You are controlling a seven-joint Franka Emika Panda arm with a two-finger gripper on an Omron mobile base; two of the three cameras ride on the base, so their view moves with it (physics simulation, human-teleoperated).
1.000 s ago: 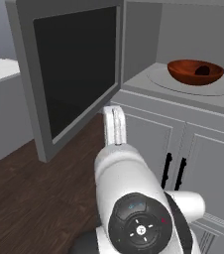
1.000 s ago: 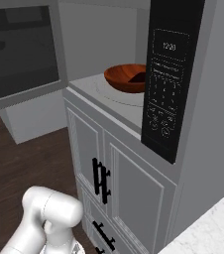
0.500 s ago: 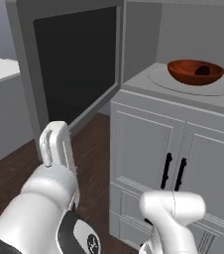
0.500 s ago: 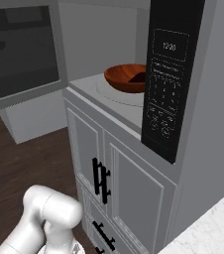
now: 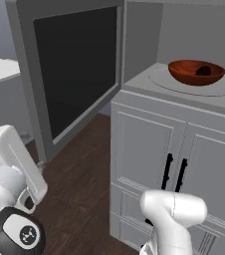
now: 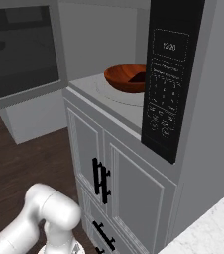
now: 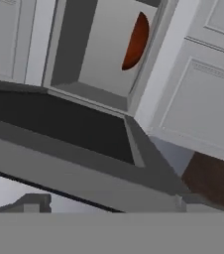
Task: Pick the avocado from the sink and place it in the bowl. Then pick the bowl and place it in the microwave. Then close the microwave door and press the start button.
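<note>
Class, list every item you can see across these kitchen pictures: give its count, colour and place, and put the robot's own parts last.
bowl: one, reddish-brown, on the microwave's turntable.
avocado: one, near black, in the bowl.
microwave: one, grey, light inside, above the cabinets.
microwave door: one, grey frame with dark glass, swung open to the left.
keypad panel: one, black, right of the opening.
cabinet doors: two, light grey with black handles, below the microwave.
floor: dark wood.
robot arm: white, lower left; its jaws cannot be judged.
</note>
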